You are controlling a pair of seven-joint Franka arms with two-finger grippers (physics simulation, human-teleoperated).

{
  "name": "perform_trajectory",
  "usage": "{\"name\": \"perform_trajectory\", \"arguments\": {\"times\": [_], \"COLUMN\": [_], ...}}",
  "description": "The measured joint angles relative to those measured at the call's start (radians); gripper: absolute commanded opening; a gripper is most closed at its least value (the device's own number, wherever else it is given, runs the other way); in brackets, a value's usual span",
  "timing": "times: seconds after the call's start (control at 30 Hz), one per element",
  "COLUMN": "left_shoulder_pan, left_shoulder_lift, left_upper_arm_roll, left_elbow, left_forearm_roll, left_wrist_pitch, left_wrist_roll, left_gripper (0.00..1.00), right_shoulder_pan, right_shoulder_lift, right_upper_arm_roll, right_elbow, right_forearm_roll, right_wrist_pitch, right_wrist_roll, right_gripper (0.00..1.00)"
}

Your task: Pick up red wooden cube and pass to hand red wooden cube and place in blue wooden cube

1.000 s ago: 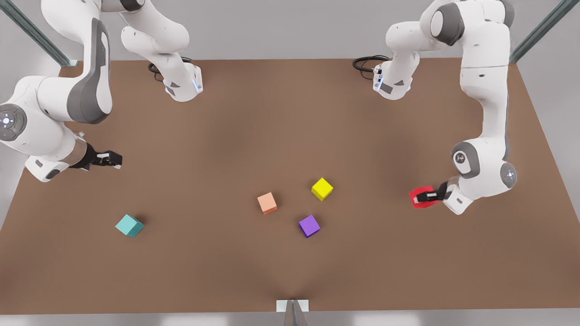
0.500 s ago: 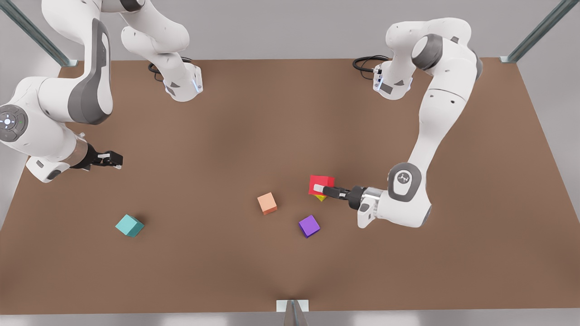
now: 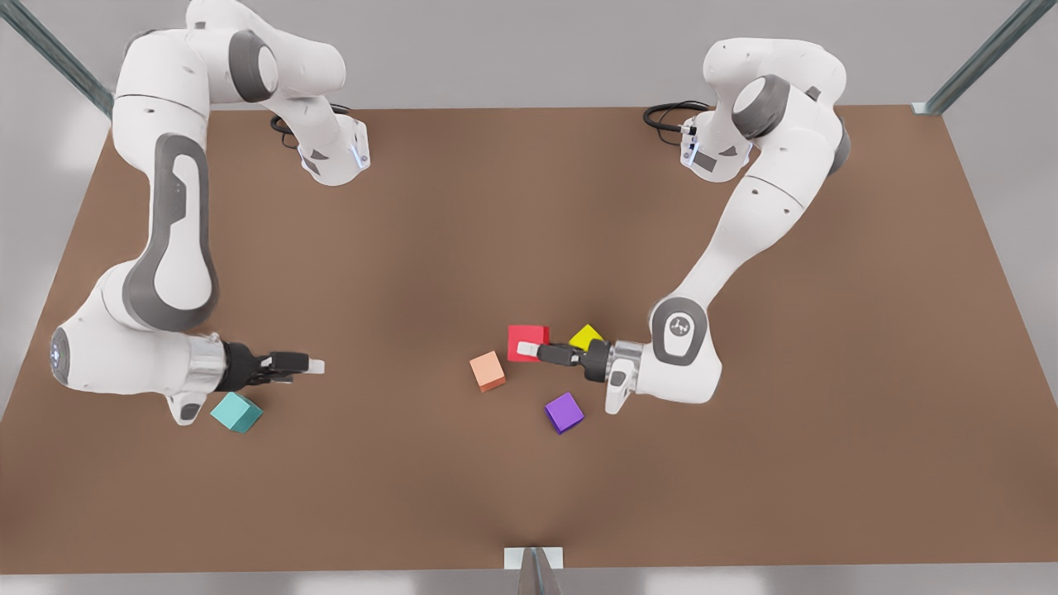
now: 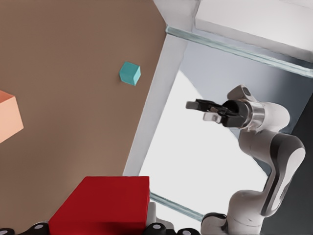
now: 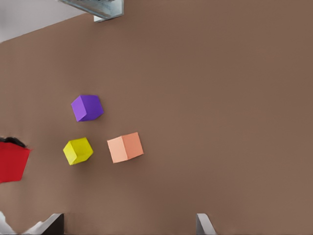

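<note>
While the left pincer [image 3: 522, 350] grips the red wooden cube [image 3: 527, 340] above the bench [image 3: 744, 463], between the salmon cube [image 3: 487, 370] and yellow cube [image 3: 586, 336], the right pincer [image 3: 316, 364] hovers with fingers spread, just beside the blue wooden cube [image 3: 235, 411], which sits well apart on the front view's left.

Five cubes: one red wooden cube [image 3: 527, 338], one blue wooden cube [image 3: 235, 411], one salmon cube [image 3: 488, 370], one yellow cube [image 3: 585, 336], one purple cube [image 3: 564, 411]. Two arms. One desk [image 3: 496, 231].
</note>
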Motion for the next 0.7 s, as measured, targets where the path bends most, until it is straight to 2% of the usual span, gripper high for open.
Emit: {"name": "perform_trajectory", "arguments": {"times": [0.1, 0.27, 0.7], "left_shoulder_pan": [-0.002, -0.007, -0.006], "left_shoulder_lift": [0.001, 0.001, 0.029], "left_upper_arm_roll": [0.000, 0.000, -0.027], "left_elbow": [-0.001, -0.002, -0.005], "left_forearm_roll": [-0.020, -0.032, -0.111], "left_wrist_pitch": [0.020, 0.041, 0.052], "left_wrist_roll": [0.055, 0.145, 0.284], "left_gripper": [0.64, 0.64, 0.64], "right_shoulder_pan": [-0.004, 0.027, 0.124], "right_shoulder_lift": [0.046, 0.042, 0.156], "right_upper_arm_roll": [-0.002, 0.000, 0.002], "right_elbow": [0.004, -0.066, -0.071], "right_forearm_roll": [0.154, 0.368, 0.682], "right_wrist_pitch": [0.019, 0.084, 0.170], "right_wrist_roll": [-0.123, -0.368, -1.105], "right_gripper": [1.00, 1.00, 1.00]}}
